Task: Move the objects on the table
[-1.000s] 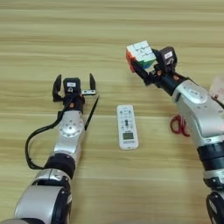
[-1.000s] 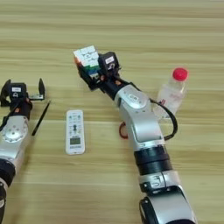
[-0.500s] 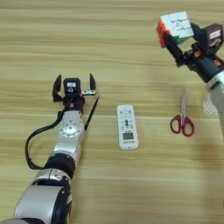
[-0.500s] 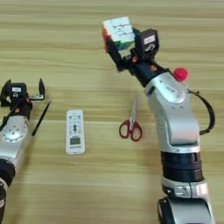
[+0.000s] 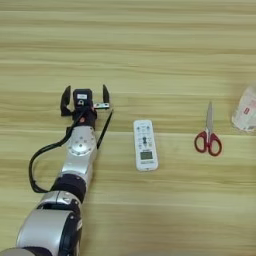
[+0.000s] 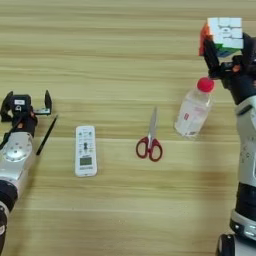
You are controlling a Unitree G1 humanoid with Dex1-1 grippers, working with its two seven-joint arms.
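Now the right gripper [image 6: 220,50] is holding the puzzle cube [image 6: 224,34] in closed fingers at the upper right of the frame, above the bottle [image 6: 192,110]. It should be lowering gently onto bare bench [image 6: 125,50], clear of that bottle, while the left gripper [image 5: 84,96] is idling open at left.

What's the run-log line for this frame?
right gripper: shut on puzzle cube, raised far right | left gripper: open, idle | remote, scissors, bottle: on table

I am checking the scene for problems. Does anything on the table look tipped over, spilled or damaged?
Nothing stands out. The bottle stands capped, the scissors and remote lie flat, apart. The right hand holds the cube above the table.
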